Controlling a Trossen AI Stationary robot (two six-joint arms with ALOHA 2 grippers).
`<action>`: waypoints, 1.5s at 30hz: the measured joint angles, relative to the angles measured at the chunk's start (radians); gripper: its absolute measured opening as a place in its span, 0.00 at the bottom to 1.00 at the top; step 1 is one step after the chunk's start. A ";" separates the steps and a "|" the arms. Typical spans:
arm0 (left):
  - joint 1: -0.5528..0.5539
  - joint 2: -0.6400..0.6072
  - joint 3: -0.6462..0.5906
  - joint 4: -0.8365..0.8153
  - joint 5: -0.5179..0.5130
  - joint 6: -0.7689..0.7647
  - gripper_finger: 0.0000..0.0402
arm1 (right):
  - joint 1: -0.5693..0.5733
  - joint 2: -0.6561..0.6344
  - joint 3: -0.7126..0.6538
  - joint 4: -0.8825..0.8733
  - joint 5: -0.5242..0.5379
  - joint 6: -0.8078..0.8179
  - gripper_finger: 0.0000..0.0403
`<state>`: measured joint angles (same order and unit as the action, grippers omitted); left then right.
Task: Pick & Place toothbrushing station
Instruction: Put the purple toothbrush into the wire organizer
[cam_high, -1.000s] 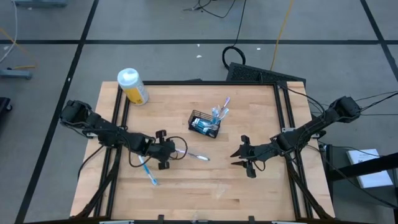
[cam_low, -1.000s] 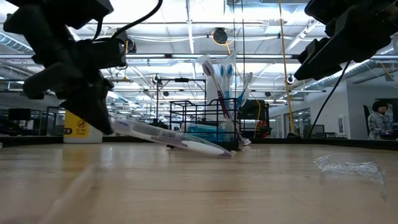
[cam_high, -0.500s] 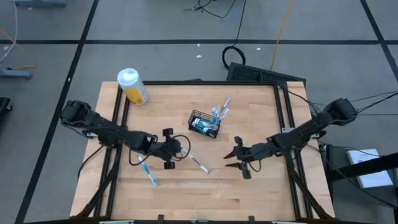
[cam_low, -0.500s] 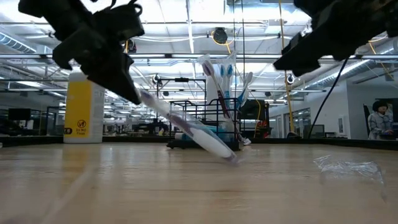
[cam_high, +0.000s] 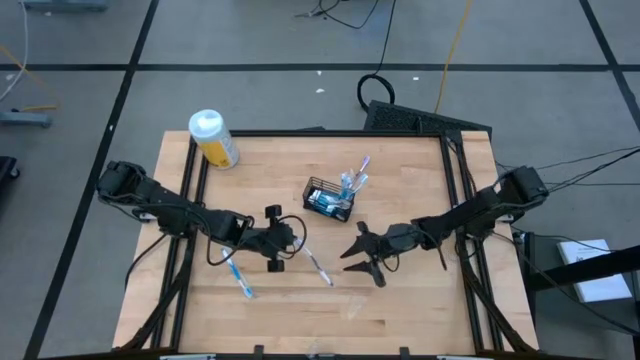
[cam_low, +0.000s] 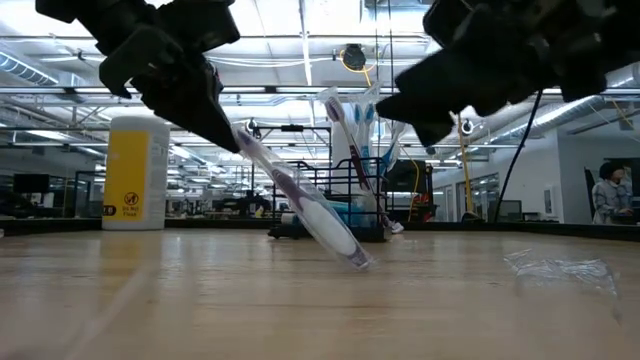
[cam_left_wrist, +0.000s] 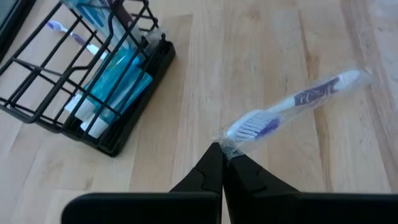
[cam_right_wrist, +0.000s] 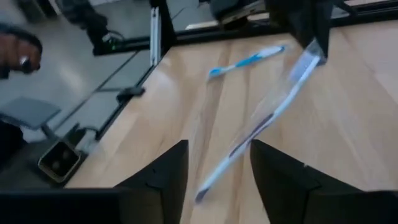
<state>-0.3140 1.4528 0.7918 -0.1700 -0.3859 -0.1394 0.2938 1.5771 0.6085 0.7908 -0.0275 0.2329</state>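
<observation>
right gripper (cam_high: 352, 255) moved closer, spread wide; left gripper (cam_high: 291, 238) pinches wrapped toothbrush (cam_high: 318, 267).

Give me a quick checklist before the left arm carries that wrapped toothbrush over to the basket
1. Left gripper shut on the wrapped toothbrush: ok, pinching its wrapper at the brush-head end.
2. Toothbrush clear of the table: not ok, its low end looks to rest on the wood.
3. Right gripper open and apart from the toothbrush: ok, though close beside it.
4. Basket upright with room: ok upright, room cannot tell.
5. Blue toothbrush on the table, out of the path: ok.
</observation>
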 joint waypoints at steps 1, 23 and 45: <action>-0.001 0.000 0.000 0.007 0.000 0.002 0.00 | -0.003 0.008 0.015 -0.001 -0.005 0.005 0.44; -0.051 0.000 0.000 0.213 -0.009 0.083 0.00 | -0.062 0.098 0.159 -0.074 0.027 0.016 0.60; -0.082 0.000 0.000 0.303 -0.032 0.135 0.00 | -0.070 0.210 0.240 0.004 -0.003 0.101 0.60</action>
<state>-0.3958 1.4528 0.7918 0.1330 -0.4175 -0.0040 0.2234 1.7866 0.8489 0.7943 -0.0307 0.3344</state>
